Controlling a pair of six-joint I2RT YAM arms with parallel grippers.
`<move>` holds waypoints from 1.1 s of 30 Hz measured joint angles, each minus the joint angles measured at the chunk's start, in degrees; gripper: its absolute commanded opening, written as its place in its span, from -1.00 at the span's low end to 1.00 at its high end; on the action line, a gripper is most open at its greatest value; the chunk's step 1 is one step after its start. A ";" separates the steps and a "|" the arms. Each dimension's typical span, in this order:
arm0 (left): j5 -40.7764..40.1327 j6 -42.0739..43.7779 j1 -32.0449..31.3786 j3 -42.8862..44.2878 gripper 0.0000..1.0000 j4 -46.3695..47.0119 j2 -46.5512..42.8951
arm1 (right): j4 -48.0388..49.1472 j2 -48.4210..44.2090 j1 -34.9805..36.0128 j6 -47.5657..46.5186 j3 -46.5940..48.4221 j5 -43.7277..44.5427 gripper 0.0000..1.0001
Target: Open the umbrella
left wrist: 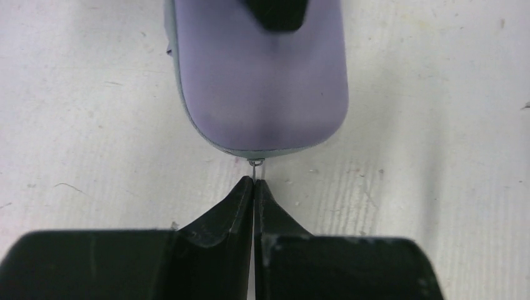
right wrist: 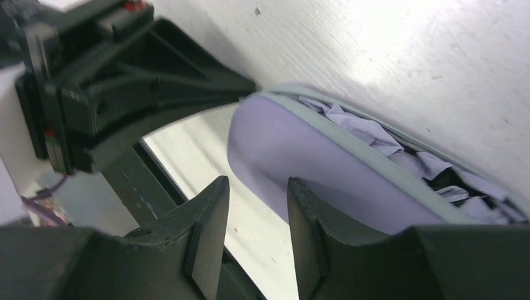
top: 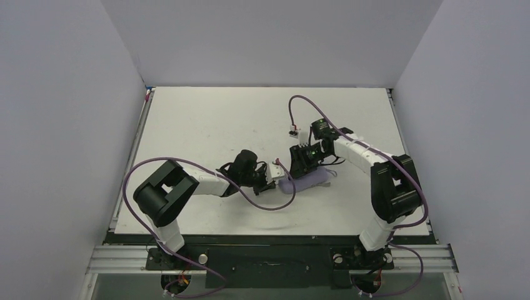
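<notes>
The lavender oval hard case [top: 310,180] lies on the table between my two grippers. Its seam gapes in the right wrist view, where the umbrella's folded pale lavender canopy [right wrist: 375,134] shows inside the case [right wrist: 294,156]. The shaft and handle are hidden. My left gripper [top: 274,179] is shut at the case's rounded end [left wrist: 262,81], its tips [left wrist: 254,182] pinching the thin metal zipper pull [left wrist: 255,164]. My right gripper [top: 305,164] is open over the case top [right wrist: 256,184], with one finger against the shell and the other off its edge.
A purple cable loops over the table to a small white connector [top: 294,130] behind the case. White walls close in the table [top: 206,119] on the left, right and back. The left arm's cable lies in front of the case [top: 269,206].
</notes>
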 measured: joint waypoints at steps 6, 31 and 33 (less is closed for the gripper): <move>0.39 4.33 1.20 2.75 -1.00 -2.56 1.22 | -17.29 3.17 -1.99 -14.25 12.04 3.89 -0.07; 2.12 9.27 1.46 9.25 -1.00 -6.01 5.81 | -25.33 19.91 0.83 -30.16 25.46 0.31 -0.85; 2.14 9.27 1.57 9.25 -1.00 -6.05 5.79 | -26.12 19.91 0.42 -30.49 25.09 -0.92 -1.00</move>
